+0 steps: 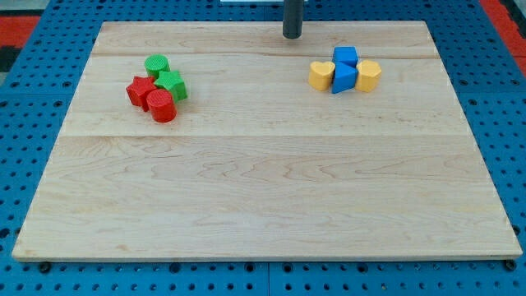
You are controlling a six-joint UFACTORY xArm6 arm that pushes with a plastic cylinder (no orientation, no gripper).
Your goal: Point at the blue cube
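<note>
The blue cube [346, 56] sits at the view's upper right in a tight cluster, with a blue triangular block [343, 78] just below it. A yellow heart-shaped block [320, 75] is on the cluster's left and a yellow block [368, 75] on its right. My tip [292, 36] stands near the view's top edge of the board, up and to the left of the blue cube, apart from it by a clear gap.
A second cluster lies at the view's upper left: a green cylinder [157, 64], a green star [171, 83], a red star [140, 89] and a red cylinder [161, 106]. The wooden board [263, 189] rests on a blue pegboard.
</note>
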